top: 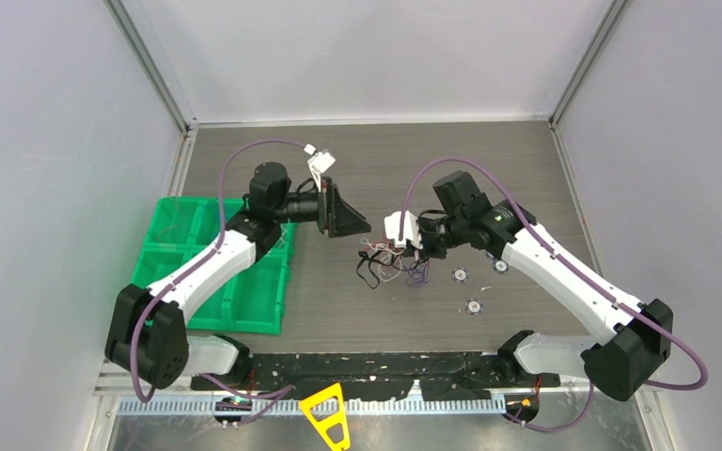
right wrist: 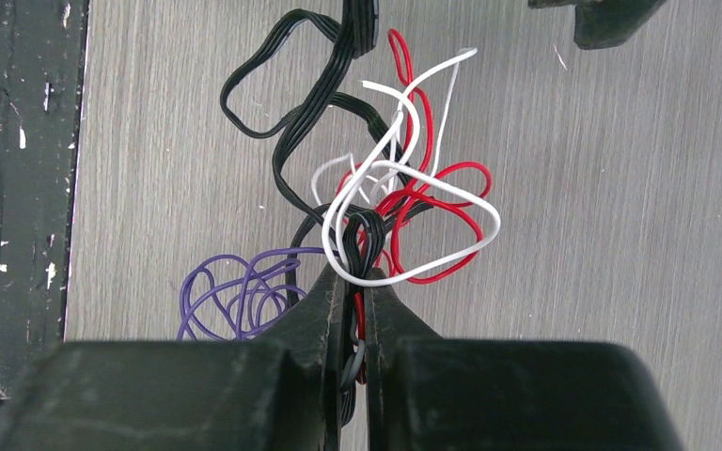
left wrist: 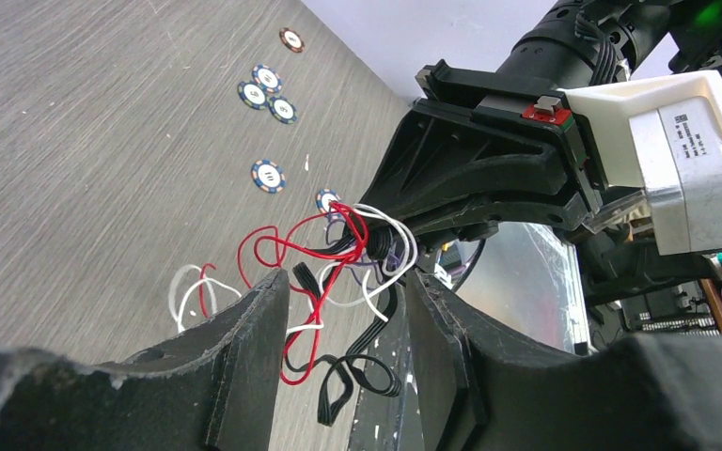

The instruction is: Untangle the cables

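The cables are a tangle of red, white, black ribbon and purple wires. My right gripper is shut on them, with black and red strands pinched between its pads. The bundle hangs from it just above the table. A purple coil trails to the left of the jaws and a black ribbon loop reaches away. My left gripper is open, its fingers apart, with red and black loops showing in the gap beyond them, not pinched. From above, the left gripper sits just left of the right gripper.
A few small round discs lie on the table right of the tangle, and several more appear in the left wrist view. A green compartment bin stands at the left under the left arm. A yellow frame sits at the near edge.
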`<act>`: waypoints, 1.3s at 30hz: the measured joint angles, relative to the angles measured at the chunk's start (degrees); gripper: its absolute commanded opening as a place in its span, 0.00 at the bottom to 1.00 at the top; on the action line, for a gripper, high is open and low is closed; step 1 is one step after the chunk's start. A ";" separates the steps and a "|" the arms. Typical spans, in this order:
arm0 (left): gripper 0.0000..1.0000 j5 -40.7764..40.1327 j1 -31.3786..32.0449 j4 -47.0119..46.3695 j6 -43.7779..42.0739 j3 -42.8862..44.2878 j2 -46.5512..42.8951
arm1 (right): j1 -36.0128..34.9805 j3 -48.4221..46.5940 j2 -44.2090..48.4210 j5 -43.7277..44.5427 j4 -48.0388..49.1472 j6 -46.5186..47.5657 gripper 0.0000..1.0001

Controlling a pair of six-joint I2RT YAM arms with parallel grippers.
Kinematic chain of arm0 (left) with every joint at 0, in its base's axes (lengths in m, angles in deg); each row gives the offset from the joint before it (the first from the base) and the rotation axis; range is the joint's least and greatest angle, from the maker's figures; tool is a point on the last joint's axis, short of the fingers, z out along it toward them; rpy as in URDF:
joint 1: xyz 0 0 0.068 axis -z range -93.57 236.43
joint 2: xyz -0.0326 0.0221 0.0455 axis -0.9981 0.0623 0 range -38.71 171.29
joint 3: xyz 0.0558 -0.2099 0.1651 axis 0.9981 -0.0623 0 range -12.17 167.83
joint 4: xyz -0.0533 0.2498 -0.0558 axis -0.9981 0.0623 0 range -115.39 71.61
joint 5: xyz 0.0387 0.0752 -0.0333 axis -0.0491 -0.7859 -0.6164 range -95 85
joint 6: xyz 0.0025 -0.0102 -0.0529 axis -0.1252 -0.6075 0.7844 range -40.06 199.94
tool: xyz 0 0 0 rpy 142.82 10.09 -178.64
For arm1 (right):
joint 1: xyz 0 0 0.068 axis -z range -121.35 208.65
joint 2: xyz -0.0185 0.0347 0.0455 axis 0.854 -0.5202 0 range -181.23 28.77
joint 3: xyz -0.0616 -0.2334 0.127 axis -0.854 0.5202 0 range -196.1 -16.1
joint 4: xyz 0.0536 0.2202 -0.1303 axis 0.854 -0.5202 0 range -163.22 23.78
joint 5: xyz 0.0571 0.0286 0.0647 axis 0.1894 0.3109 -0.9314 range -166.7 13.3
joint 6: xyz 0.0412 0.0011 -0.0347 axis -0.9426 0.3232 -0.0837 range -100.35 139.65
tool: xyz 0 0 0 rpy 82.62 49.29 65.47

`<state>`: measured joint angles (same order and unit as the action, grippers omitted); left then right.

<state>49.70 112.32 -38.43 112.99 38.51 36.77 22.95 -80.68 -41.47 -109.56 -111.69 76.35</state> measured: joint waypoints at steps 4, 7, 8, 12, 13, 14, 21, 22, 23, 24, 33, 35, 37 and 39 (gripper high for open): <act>0.50 0.35 1.22 0.02 0.13 0.00 0.00 | -0.70 0.00 0.00 0.50 -0.09 0.22 0.07; 0.50 0.42 2.86 0.00 0.90 0.00 0.15 | -1.38 0.00 -0.02 0.70 -0.09 0.24 0.07; 0.50 0.44 3.41 0.00 1.11 0.00 0.28 | -1.55 0.00 -0.02 0.74 -0.09 0.22 0.07; 0.49 0.42 5.44 0.02 1.90 0.00 1.75 | -2.29 0.00 -0.04 0.92 -0.09 0.20 0.07; 0.49 0.42 5.99 0.09 2.12 0.00 2.23 | -2.49 0.00 -0.04 1.05 -0.09 0.17 0.07; 0.49 0.37 6.43 0.24 2.34 0.00 2.64 | -2.62 0.00 -0.07 1.16 -0.09 0.17 0.07; 0.28 0.37 9.46 1.36 2.73 1.64 4.33 | -3.19 0.00 -0.28 1.75 -0.07 0.15 0.09; 0.21 0.35 9.68 1.33 2.78 1.92 4.39 | -3.19 0.00 -0.28 1.77 -0.09 0.15 0.10; 0.09 0.31 9.79 1.31 2.97 2.12 4.39 | -3.21 0.00 -0.28 1.81 -0.09 0.13 0.12; 0.01 0.28 9.84 1.27 3.13 2.23 4.39 | -3.21 0.00 -0.28 1.90 -0.07 0.13 0.15; 0.00 0.15 5.95 1.73 3.89 2.47 2.56 | -2.19 4.68 -0.15 4.66 1.73 -1.44 0.25; 0.00 0.15 3.50 2.40 3.93 2.56 0.94 | -0.55 6.34 -0.39 5.11 2.10 -1.68 0.24; 0.00 0.11 0.94 2.95 3.98 3.37 -0.48 | 2.01 7.74 -1.31 5.22 2.86 -1.81 0.24; 0.00 0.00 -1.53 3.23 4.04 4.79 -1.22 | 4.87 8.63 -2.84 5.22 3.32 -1.79 0.24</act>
<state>49.70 110.79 -35.20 117.04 43.30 35.54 27.82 -72.05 -44.31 -104.34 -108.37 74.56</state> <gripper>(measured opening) 0.010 0.241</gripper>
